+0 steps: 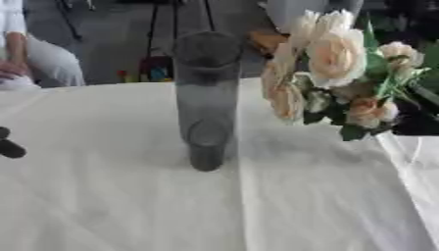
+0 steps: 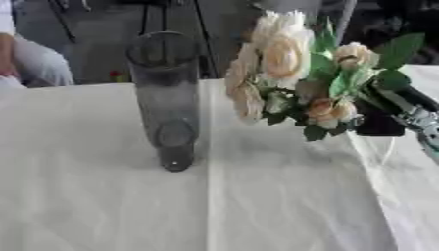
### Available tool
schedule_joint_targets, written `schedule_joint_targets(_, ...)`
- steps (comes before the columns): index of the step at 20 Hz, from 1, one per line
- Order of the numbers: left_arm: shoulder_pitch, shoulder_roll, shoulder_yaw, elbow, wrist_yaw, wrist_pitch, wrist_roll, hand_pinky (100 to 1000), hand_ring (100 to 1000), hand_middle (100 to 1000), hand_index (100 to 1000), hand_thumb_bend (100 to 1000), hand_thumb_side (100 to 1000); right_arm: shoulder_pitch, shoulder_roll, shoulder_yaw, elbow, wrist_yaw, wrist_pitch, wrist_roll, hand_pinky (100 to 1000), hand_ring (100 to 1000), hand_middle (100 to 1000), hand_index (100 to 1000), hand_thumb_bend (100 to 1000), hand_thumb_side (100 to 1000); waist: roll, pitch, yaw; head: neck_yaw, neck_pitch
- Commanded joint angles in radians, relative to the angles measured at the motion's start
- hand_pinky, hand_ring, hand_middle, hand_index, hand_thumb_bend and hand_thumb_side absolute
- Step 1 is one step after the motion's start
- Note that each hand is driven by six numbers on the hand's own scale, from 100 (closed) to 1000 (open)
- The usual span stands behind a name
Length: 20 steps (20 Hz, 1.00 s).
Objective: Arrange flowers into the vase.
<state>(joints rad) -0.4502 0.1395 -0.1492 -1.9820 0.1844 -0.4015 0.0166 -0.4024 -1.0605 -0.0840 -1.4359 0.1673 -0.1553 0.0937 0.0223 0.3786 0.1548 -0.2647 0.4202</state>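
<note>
A white tablecloth (image 1: 129, 206) is covering the table, creasing down its middle. Small red, blue and yellow objects (image 1: 144, 75) are sitting on the floor beyond the far edge.

Smoky grey vase (image 1: 207, 98); cream-peach flowers (image 2: 283, 59), green leaves; white tablecloth (image 1: 111, 206).

Bare white table (image 1: 111, 206) lies open around the upright vase (image 1: 207, 98); bouquet (image 2: 296, 73) crowds its right.
</note>
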Motion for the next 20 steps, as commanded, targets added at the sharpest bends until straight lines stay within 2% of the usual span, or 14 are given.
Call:
schedule_joint_targets(1,-0.007,0.009,0.002,-0.018,0.004,0.003,0.001,519,618,632,817,100,1000,-0.016,-0.061,-0.026,-0.037,-0.029,0.016,-0.012,377,314,100,154,100,402,-0.006,-0.028,-0.003,0.004,-0.008)
schedule_joint_targets(7,-0.004,0.011,0.002,-0.018,0.004,0.004,0.002,519,618,632,817,100,1000,-0.027,-0.072,-0.032,-0.075,-0.067,0.061,-0.029,366,306,100,152,100,356,-0.01,-0.033,-0.004,0.009,-0.006)
schedule_joint_targets(8,-0.004,0.011,0.002,-0.018,0.004,0.004,0.003,519,618,632,816,100,1000,-0.032,-0.074,-0.032,-0.08,-0.075,0.07,-0.032,364,305,100,152,100,395,-0.011,-0.034,-0.004,0.011,-0.005)
schedule_joint_targets(9,-0.003,0.011,0.001,-0.018,0.004,0.005,0.003,518,618,632,816,100,1000,-0.038,-0.077,-0.032,-0.087,-0.084,0.079,-0.035,361,302,100,152,100,346,-0.013,-0.035,-0.003,0.012,-0.004)
schedule_joint_targets(13,0.0,0.013,0.0,-0.018,0.004,0.008,0.003,518,618,633,816,100,1000,-0.07,-0.085,-0.032,-0.123,-0.135,0.117,-0.054,341,294,100,153,100,287,-0.02,-0.038,-0.001,0.015,-0.001)
schedule_joint_targets(16,0.001,0.014,-0.002,-0.018,0.005,0.01,0.002,518,618,633,816,100,1000,-0.1,-0.086,-0.025,-0.152,-0.202,0.162,-0.065,335,291,100,152,100,237,-0.025,-0.04,0.001,0.015,0.001)
schedule_joint_targets(20,0.004,0.016,-0.004,-0.018,0.007,0.013,0.001,519,618,633,816,100,1000,-0.15,-0.09,-0.014,-0.182,-0.306,0.25,-0.085,334,292,100,152,100,172,-0.035,-0.044,0.009,0.015,0.006)
